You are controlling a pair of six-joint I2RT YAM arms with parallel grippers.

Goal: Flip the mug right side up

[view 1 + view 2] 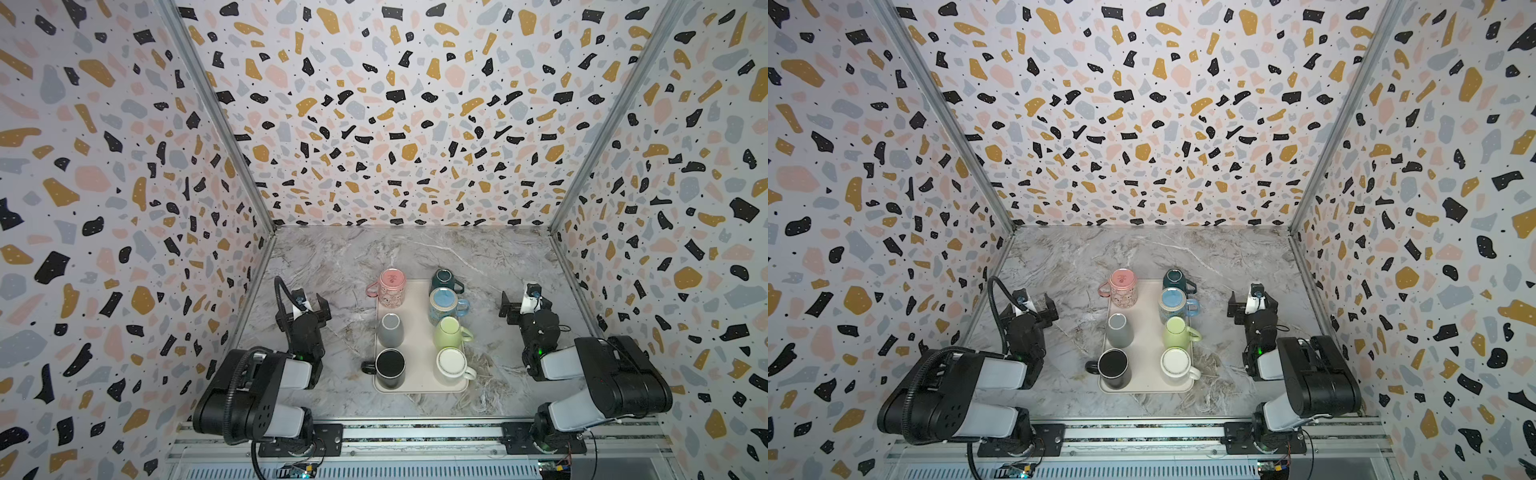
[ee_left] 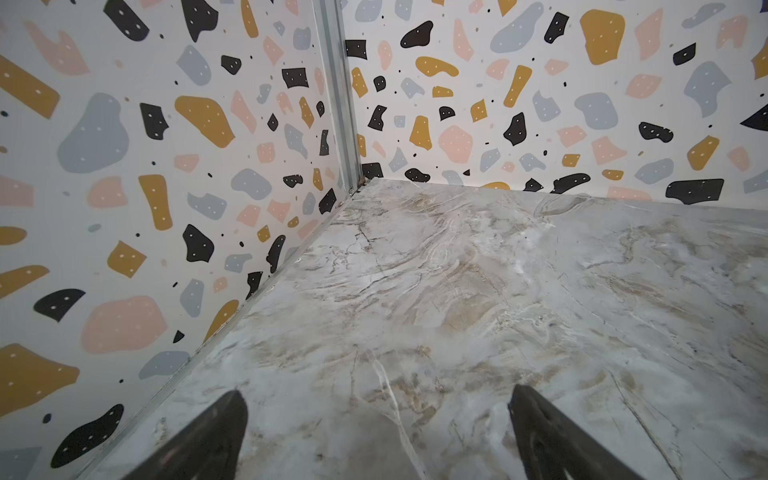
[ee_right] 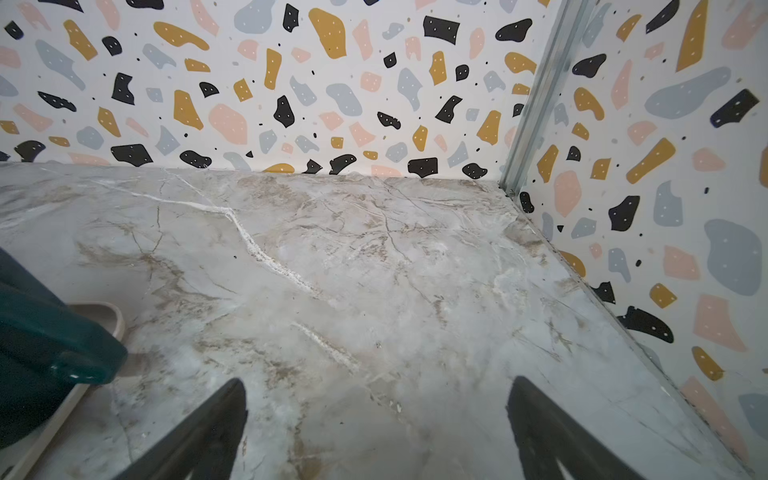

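Several mugs stand on a cream tray (image 1: pixel 417 332) in two columns: pink (image 1: pixel 392 286), grey (image 1: pixel 390 329) and black (image 1: pixel 390 368) on the left; dark green (image 1: pixel 444 279), blue (image 1: pixel 444 305), light green (image 1: pixel 449 331) and white (image 1: pixel 451 365) on the right. Most show a flat base ring on top, so they look bottom up. My left gripper (image 1: pixel 307 305) hovers open left of the tray, nothing between its fingers (image 2: pixel 224 432). My right gripper (image 1: pixel 521 301) hovers open to the tray's right. The right wrist view catches the dark green mug (image 3: pixel 50 345) at its edge.
The marble tabletop (image 1: pixel 332 266) is walled by terrazzo-patterned panels on the left, back and right, with metal corner posts (image 1: pixel 216 112). The tray's corner (image 3: pixel 104 316) shows in the right wrist view. Both arm bases sit on a rail (image 1: pixel 415 434) along the front edge.
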